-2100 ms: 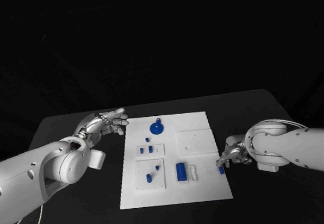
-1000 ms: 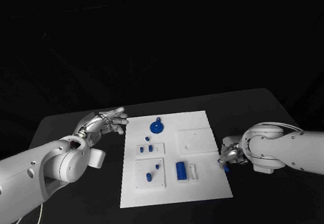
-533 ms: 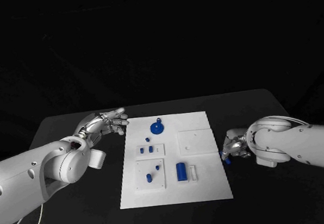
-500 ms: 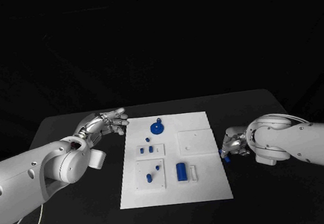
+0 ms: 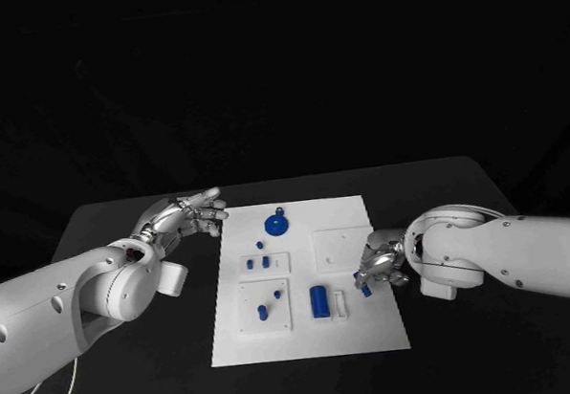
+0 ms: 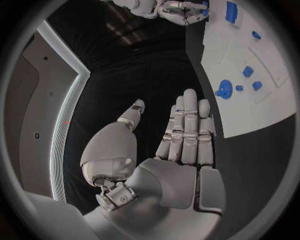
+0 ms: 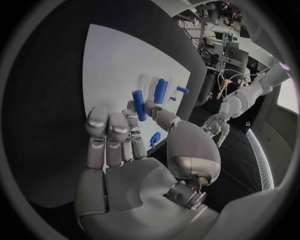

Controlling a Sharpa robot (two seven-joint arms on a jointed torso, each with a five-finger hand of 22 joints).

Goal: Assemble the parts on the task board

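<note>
The white task board (image 5: 362, 328) lies in the middle of the black table. My right hand (image 5: 379, 265) hovers over the board's right edge and pinches a short blue rod (image 5: 367, 290) between thumb and finger; the right wrist view shows the rod (image 7: 139, 105) upright at the fingers (image 7: 112, 127). My left hand (image 5: 190, 213) is held open, fingers stretched out, just off the board's far left corner; its fingers (image 6: 185, 125) hold nothing. On the board lie a round blue part (image 5: 276, 224), a blue cylinder (image 5: 318, 300) and several small blue pieces (image 5: 255, 264).
A raised white square plate (image 5: 344, 246) sits on the board's right half, just beyond my right hand. A white slot piece (image 5: 339, 304) lies beside the cylinder. Black table surface runs along both sides of the board.
My right hand has moved left from beside the board's right edge to over that edge, carrying the blue rod. The left hand has stayed where it was.
</note>
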